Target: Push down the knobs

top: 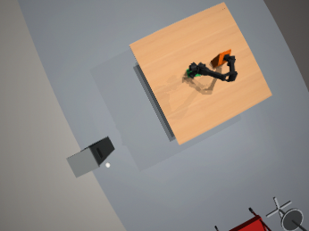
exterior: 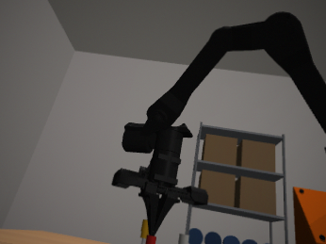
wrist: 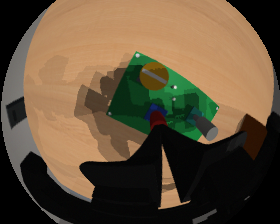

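The green circuit board point(wrist: 189, 93) lies under the arm. A red knob point(exterior: 151, 239) point(wrist: 158, 119) stands over a blue potentiometer point(wrist: 152, 111) near one edge of the board. A grey knob point(exterior: 184, 238) point(wrist: 206, 127) stands over a teal potentiometer point(wrist: 193, 115) beside it. A yellow knob point(exterior: 145, 228) point(wrist: 154, 76) with a pale line across its top is at the far side. My gripper point(exterior: 152, 235) point(wrist: 159, 128) is shut and empty, pointing down, its tips at the top of the red knob. Whether they touch, and the gap under each knob, I cannot tell.
The wooden table point(top: 179, 117) point(wrist: 200, 30) carries the board and arm. An orange block point(top: 221, 58) point(exterior: 311, 213) stands near the arm's base, and its brown-looking side point(wrist: 254, 136) shows at the wrist view's right. A shelf with boxes point(exterior: 242, 170) is in the background.
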Controlling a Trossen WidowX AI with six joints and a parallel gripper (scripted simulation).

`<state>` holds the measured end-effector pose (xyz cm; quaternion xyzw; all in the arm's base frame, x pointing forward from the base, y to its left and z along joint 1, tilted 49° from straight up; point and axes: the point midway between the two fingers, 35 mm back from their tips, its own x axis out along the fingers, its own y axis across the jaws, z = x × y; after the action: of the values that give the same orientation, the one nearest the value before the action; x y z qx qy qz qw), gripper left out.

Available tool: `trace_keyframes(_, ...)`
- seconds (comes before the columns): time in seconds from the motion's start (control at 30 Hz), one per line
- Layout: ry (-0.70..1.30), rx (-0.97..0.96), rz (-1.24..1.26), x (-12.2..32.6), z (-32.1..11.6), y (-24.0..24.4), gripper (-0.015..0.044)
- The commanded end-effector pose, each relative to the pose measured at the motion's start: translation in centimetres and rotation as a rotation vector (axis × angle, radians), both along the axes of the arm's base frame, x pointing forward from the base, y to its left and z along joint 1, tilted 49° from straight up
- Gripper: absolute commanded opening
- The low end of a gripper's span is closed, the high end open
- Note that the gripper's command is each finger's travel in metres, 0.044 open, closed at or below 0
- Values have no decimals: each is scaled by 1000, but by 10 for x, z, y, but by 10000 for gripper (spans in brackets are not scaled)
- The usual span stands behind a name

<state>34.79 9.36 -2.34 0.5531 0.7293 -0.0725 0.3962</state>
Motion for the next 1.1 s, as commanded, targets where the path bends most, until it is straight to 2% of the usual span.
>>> trace_keyframes(0.0,-1,0,11,1,2,-2,0)
trace_keyframes(0.3,-1,0,11,1,11,-12,0)
trace_keyframes(0.57,8,3,10,0,7,-8,210)
trace_keyframes(0.83,-162,-35,66,16,15,-31,0)
trace_keyframes(1.07,-334,-24,231,18,14,-36,0)
